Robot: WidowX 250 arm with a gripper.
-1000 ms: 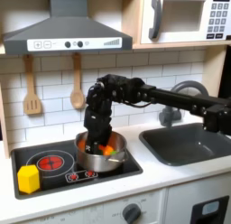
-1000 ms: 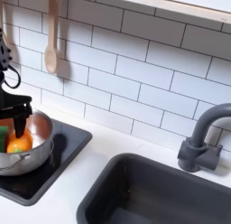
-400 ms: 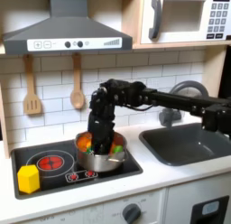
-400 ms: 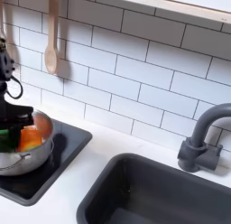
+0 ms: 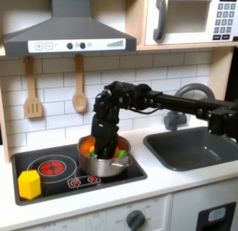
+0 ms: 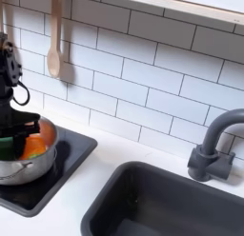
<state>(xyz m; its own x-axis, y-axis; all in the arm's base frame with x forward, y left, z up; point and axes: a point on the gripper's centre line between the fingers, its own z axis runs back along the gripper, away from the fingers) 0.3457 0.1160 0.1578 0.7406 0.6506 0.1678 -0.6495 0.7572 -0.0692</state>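
Gripper (image 5: 105,149) inside pot (image 5: 93,164); first exterior view adds yellow block (image 5: 30,184).

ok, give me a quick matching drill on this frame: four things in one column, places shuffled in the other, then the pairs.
Things:
1. metal pot
2. yellow block
3. wooden spoon
4. faucet

Places:
A. hanging on the tiled wall
B. at the front left corner of the stovetop in the first exterior view
C. behind the sink
D. on the stovetop, under the gripper

Pairs: 1-D, 2-B, 3-A, 4-C
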